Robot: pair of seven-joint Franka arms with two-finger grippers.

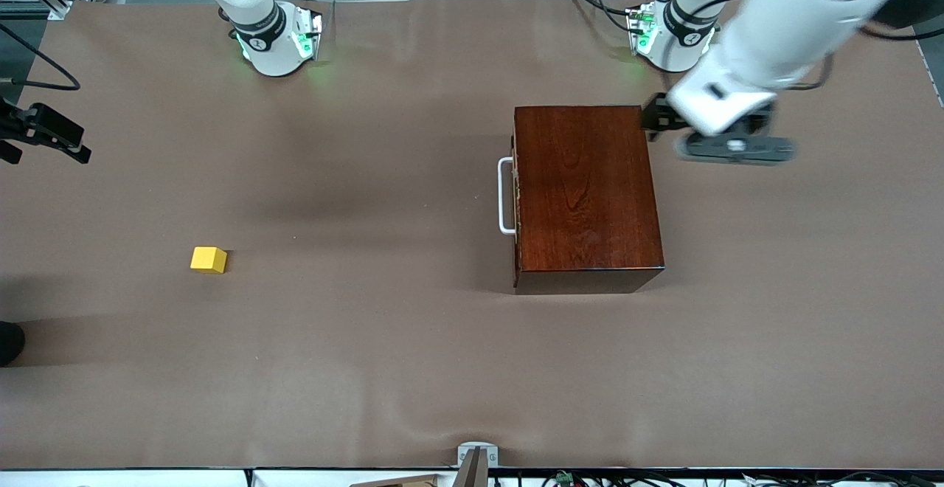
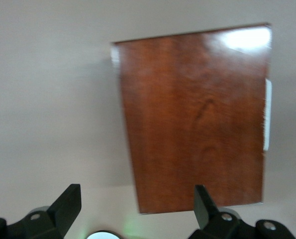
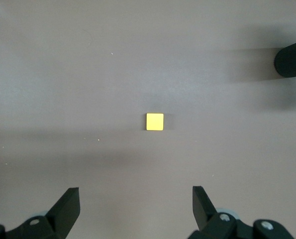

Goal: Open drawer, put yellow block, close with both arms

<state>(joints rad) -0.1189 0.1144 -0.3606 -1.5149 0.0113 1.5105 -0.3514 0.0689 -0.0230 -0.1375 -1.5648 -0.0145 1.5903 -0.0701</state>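
Front view shows the drawer [image 1: 516, 195] pushed fully into its glossy reddish-brown wooden box [image 1: 586, 192]; only its white U-shaped bar handle [image 1: 505, 195] stands out from the box face that looks toward the right arm's end of the table; the pale tray itself is not visible. The box sits on the brown table covering [image 1: 369, 369], toward the left arm's end and close to the left arm's base [image 1: 667, 37].

The yellow block [image 1: 209, 259] lies alone on the covering toward the right arm's end, well apart from the box and nearer to the front camera than the handle; nothing touches it. In the right wrist view the yellow block [image 3: 154, 121] appears as a small square directly below the camera, resting flat.

The left gripper [image 1: 656, 119] hangs over the table just beside the box's upper corner, at the side away from the handle; the arm is blurred in the front view. The left wrist view shows the left gripper [image 2: 138, 206] with its two fingers [image 2: 68, 201] spread wide and empty, the box top [image 2: 197, 119] below them and a sliver of the white handle [image 2: 267, 114] at its edge.

The right gripper [image 3: 136, 206] is over the yellow block, well above it; its fingers [image 3: 68, 204] are spread wide apart and hold nothing; in the front view the right arm's base [image 1: 276, 37], lower link and gripper fingers show.
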